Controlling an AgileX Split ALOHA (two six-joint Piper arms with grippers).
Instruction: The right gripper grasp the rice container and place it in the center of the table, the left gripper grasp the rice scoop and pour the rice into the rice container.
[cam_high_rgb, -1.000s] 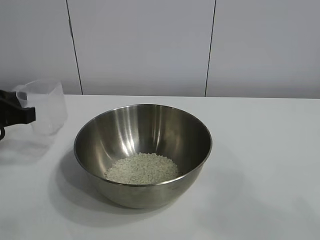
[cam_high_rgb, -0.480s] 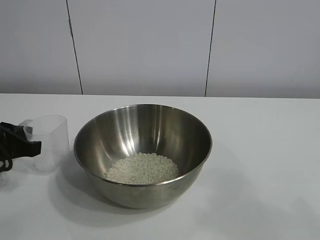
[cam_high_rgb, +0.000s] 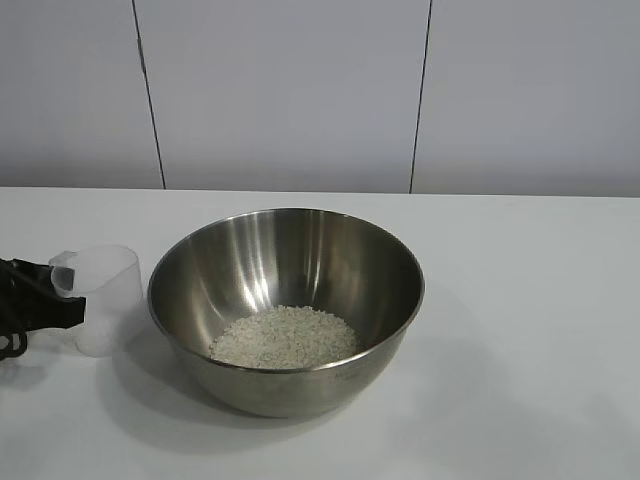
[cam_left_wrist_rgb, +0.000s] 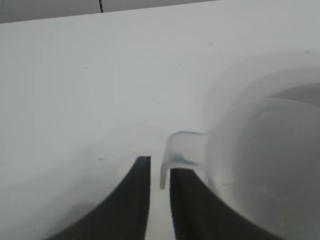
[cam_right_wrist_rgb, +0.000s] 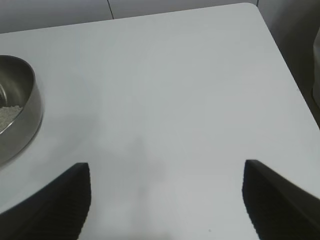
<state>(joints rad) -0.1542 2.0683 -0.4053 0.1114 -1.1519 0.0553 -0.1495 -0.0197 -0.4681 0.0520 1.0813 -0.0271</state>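
Note:
The rice container (cam_high_rgb: 290, 250), a deep steel bowl, stands mid-table with a heap of rice (cam_high_rgb: 285, 337) in its bottom. The rice scoop (cam_high_rgb: 105, 300), an empty translucent cup, stands upright on the table (cam_high_rgb: 520, 330) just left of the bowl. My left gripper (cam_high_rgb: 72, 298) is at the scoop's handle. In the left wrist view the handle (cam_left_wrist_rgb: 176, 150) hangs between the fingers of that gripper (cam_left_wrist_rgb: 160, 164), with a sliver of table showing beside it; the fingers stand slightly open. My right gripper (cam_right_wrist_rgb: 166, 170) hovers wide open over bare table, right of the bowl (cam_right_wrist_rgb: 20, 115).
White wall panels rise behind the table. The table's far right corner and edge (cam_right_wrist_rgb: 260, 15) show in the right wrist view. The right arm is out of the exterior view.
The scoop has come down from a raised position at the far left and now stands on the table beside the bowl. The left fingers have parted from the handle.

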